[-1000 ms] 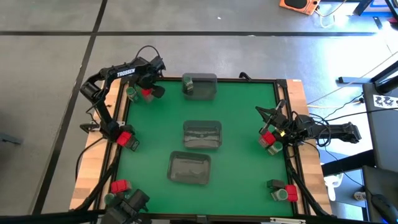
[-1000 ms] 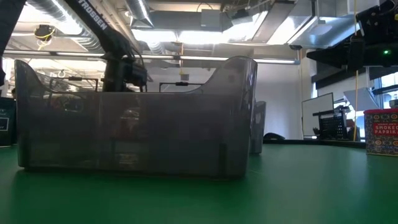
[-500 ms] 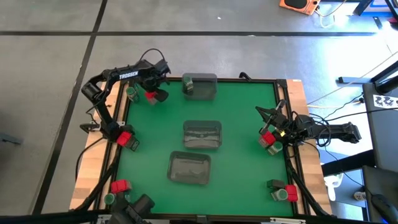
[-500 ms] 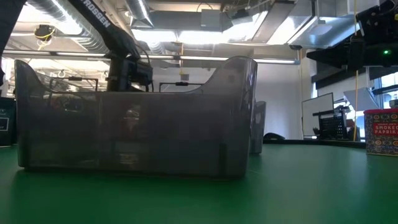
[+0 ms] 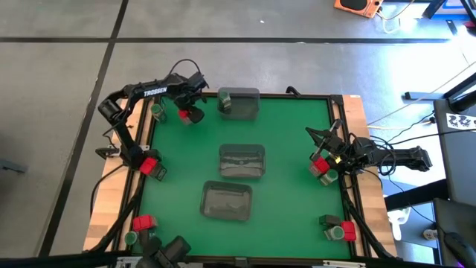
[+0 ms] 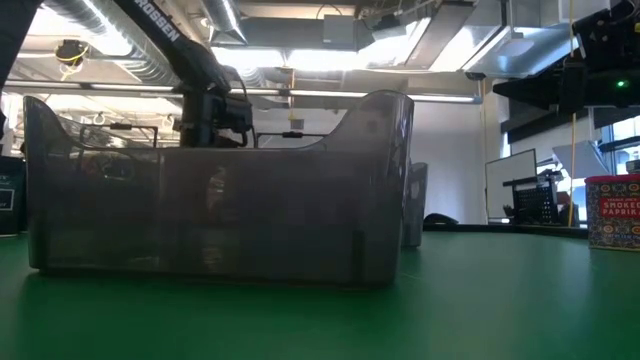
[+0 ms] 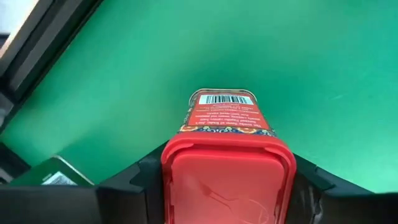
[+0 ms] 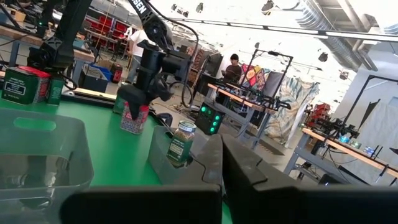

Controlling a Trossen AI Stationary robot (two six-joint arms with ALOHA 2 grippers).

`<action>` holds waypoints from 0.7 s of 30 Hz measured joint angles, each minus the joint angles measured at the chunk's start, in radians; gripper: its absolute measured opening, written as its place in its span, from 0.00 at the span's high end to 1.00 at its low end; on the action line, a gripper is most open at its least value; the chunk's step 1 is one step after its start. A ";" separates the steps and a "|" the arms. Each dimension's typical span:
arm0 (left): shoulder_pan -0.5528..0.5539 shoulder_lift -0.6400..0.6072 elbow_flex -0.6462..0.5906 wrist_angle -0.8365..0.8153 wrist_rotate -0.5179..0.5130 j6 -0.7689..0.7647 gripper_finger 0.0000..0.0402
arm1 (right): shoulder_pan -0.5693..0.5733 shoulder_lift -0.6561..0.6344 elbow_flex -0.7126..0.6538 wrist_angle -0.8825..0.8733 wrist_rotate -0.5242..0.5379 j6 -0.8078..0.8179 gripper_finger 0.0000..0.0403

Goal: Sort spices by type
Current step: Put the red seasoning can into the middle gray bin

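Note:
My left gripper (image 5: 189, 112) is near the table's far-left corner, closed part way on a bright red spice box (image 5: 187, 115) that also shows in the right wrist view (image 8: 133, 118). A green-lidded jar (image 5: 157, 110) stands just left of it. Another jar (image 5: 225, 104) sits in the far clear tray (image 5: 245, 103). My right gripper (image 5: 321, 147) waits shut at the right edge beside a red box and a jar (image 5: 322, 168). More spices stand at the left edge (image 5: 151, 165), the near-left corner (image 5: 142, 222) and the near-right corner (image 5: 338, 228). My left gripper pinches the red box at its red lid end (image 7: 227, 163), one finger (image 7: 140, 183) on each side. The fingers come from above, pointing down. The box stands below them, barcode end (image 7: 222, 99) downward, and still rests on the green table in the right wrist view.
Two more clear trays lie at the table's middle (image 5: 242, 161) and nearer the near edge (image 5: 227, 201); the nearer one fills the low view (image 6: 215, 190). Wooden rails edge the table left and right. Green surface lies open between the trays and the spice groups.
My left gripper, now closed part way on the red box, has moved it a short way toward the table's right, away from the green-lidded jar and toward the far tray. The right arm has stayed still.

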 joint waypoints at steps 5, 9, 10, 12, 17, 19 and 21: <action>-0.072 0.000 0.005 -0.023 0.004 0.054 0.46 | 0.000 0.000 0.000 0.000 0.000 0.000 0.99; -0.146 -0.003 0.045 -0.066 0.006 0.059 0.48 | 0.000 0.000 0.000 0.001 -0.009 0.000 0.99; -0.166 -0.007 0.058 -0.073 0.005 0.059 0.49 | 0.000 0.000 0.000 0.001 -0.013 0.000 0.99; -0.208 -0.021 0.087 -0.084 0.005 0.051 0.49 | 0.000 0.000 0.000 0.001 -0.018 0.001 0.99; -0.319 -0.058 0.178 -0.117 0.004 0.014 0.49 | 0.000 0.000 0.000 0.001 -0.026 0.026 0.99; -0.370 -0.061 0.222 -0.136 0.004 -0.005 0.48 | 0.000 0.000 0.000 0.001 -0.027 0.036 0.99; -0.425 -0.061 0.269 -0.150 0.005 -0.017 0.47 | 0.000 0.000 0.000 0.001 -0.034 0.037 0.99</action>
